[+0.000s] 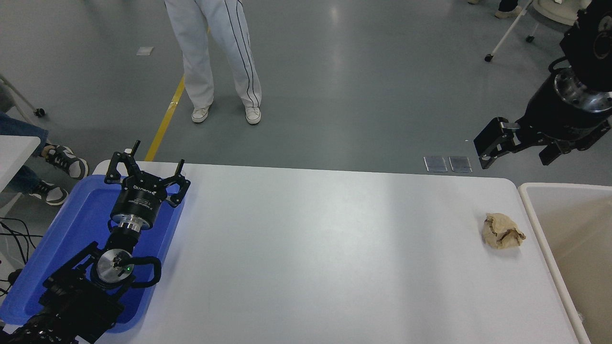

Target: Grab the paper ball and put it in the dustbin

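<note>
The paper ball (503, 231) lies on the desk (315, 248) just beside the dustbin (528, 200), below and nearer the camera than the right tool (519, 150), which hangs empty and seemingly spread, far closer than the open left tool (148, 167) over the blue tray (28, 286).

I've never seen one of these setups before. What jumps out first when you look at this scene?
A lone crumpled paper ball sits on the white table near its right end, just beside the big cream dustbin. The right claw hangs open in the air above the table's far right corner, holding nothing. At lower left, the left claw rests open over a blue tray.
</note>
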Controlling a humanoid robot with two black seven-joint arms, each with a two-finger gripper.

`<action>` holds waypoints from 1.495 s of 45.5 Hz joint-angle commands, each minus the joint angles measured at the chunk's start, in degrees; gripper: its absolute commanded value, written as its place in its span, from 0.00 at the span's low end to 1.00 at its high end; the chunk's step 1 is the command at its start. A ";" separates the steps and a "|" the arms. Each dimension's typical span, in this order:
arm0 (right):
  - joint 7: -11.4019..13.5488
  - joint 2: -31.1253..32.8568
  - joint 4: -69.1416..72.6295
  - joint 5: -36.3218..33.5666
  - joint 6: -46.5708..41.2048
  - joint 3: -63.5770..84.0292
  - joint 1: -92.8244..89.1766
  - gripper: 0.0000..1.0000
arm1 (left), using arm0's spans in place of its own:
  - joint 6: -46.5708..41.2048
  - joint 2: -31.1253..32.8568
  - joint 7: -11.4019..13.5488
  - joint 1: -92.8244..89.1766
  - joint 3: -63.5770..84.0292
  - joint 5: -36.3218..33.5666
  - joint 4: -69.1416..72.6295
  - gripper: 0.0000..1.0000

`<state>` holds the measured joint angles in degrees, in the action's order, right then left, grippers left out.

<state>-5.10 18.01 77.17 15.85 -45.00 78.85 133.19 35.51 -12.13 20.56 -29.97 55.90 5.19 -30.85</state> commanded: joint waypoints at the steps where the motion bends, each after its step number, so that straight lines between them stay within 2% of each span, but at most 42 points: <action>1: 0.00 -0.16 0.00 0.05 0.00 -0.01 -0.12 1.00 | 0.00 0.00 0.01 0.00 -0.26 -0.09 0.00 1.00; 68: 0.00 -1.22 -0.09 -0.47 0.00 -1.59 -3.11 1.00 | 0.00 0.00 0.01 0.00 -0.09 0.00 0.00 1.00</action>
<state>-5.10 17.05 77.16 15.63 -45.00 77.99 130.61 35.51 -12.13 20.57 -29.97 55.78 5.19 -30.85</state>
